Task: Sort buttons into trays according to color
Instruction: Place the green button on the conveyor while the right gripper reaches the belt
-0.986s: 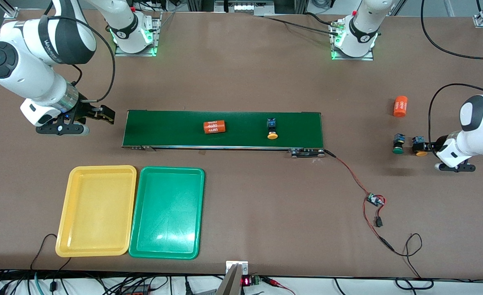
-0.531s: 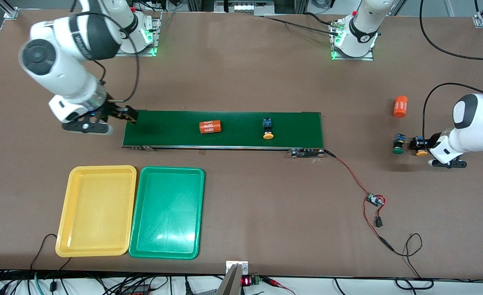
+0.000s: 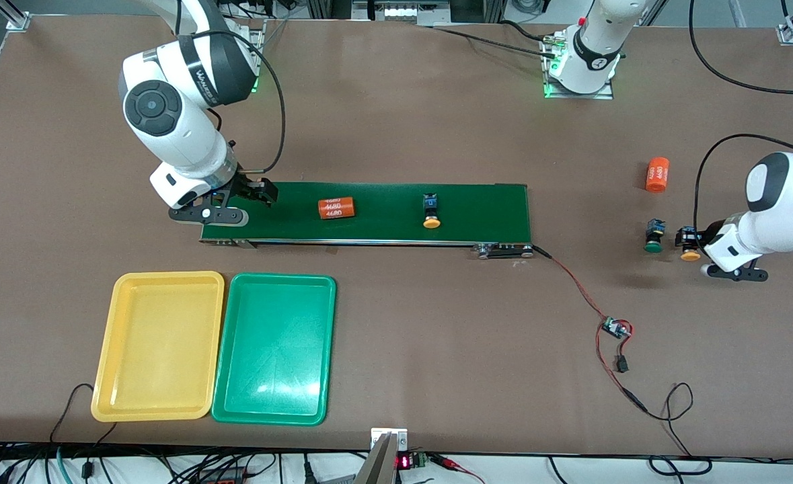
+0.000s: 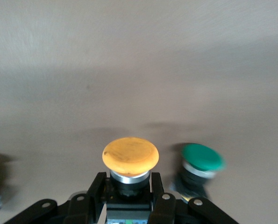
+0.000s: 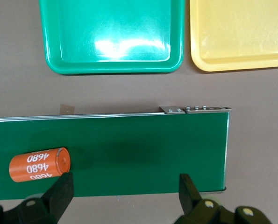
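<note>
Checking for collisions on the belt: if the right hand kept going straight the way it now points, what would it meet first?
Probably the conveyor belt itself: the right hand, open, hangs over its end toward the right arm's side, aimed down at bare belt. The orange 4680 cylinder lies just outside one finger, though depth is unclear.

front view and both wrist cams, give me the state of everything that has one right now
left gripper: shut on yellow button, at the left arm's end of the table
right gripper: open, over the conveyor belt end
green button: on the table beside the held one
belt button: lying on the belt
belt cylinder: lying on its side
table cylinder: on the table
yellow tray: empty
green tray: empty
</note>
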